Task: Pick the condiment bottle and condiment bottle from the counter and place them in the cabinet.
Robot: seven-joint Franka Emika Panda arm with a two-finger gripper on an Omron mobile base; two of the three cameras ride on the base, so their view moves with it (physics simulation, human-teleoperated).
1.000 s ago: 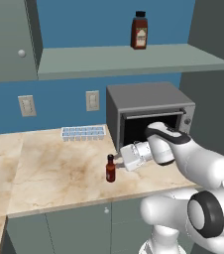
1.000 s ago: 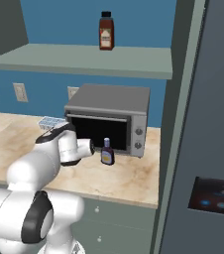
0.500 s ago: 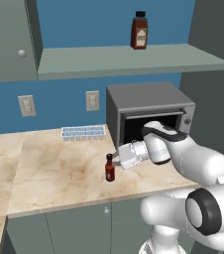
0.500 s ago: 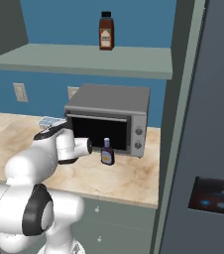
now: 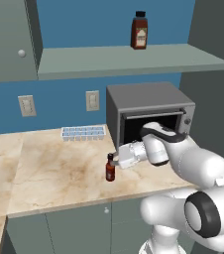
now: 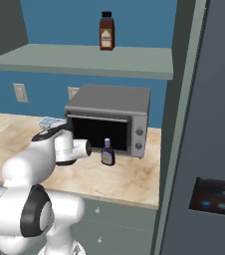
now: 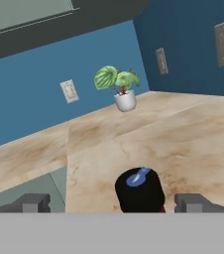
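Grey toaster oven (image 5: 148, 111) stands just behind the small condiment bottle (image 5: 110, 168).

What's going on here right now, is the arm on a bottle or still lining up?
The white arm's two-finger gripper is open around the small dark-capped brown condiment bottle, which stands upright on the beige marble counter in front of the grey toaster oven. In the hand view, the bottle's black cap sits between the two fingertips; they are not touching it. A second, larger brown condiment bottle already stands on the grey shelf above.
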